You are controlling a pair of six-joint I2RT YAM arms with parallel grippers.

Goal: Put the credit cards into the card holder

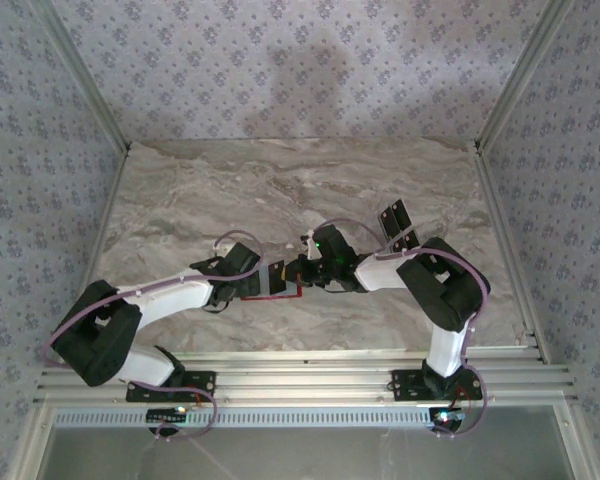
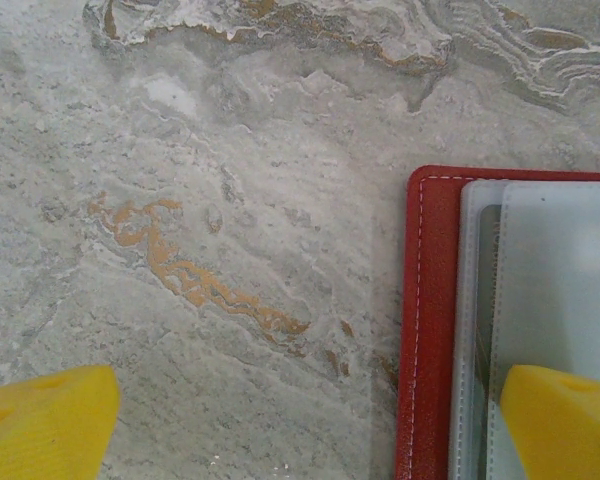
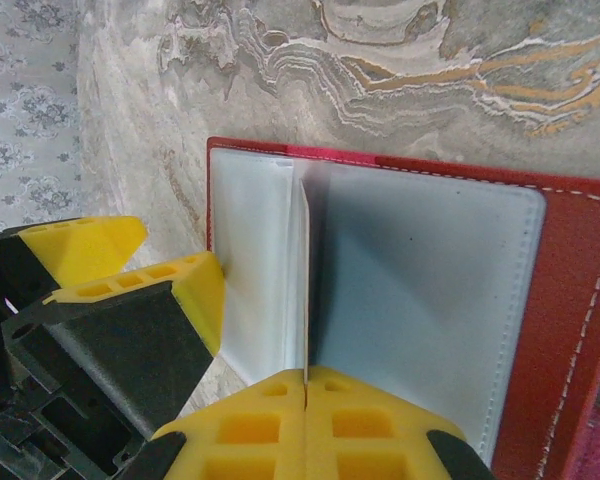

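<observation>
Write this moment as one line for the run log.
left gripper: open, one finger over card holder, other over marble table | right gripper: shut on an upright credit card | card holder: lying open

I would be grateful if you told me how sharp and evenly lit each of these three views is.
Top external: soft and coarse, with a dim shadow on the back wall. Left wrist: table veining crisp, fingers of the left end effector blurred, a faint sheen on the card holder. Right wrist: evenly lit, holder stitching sharp.
</observation>
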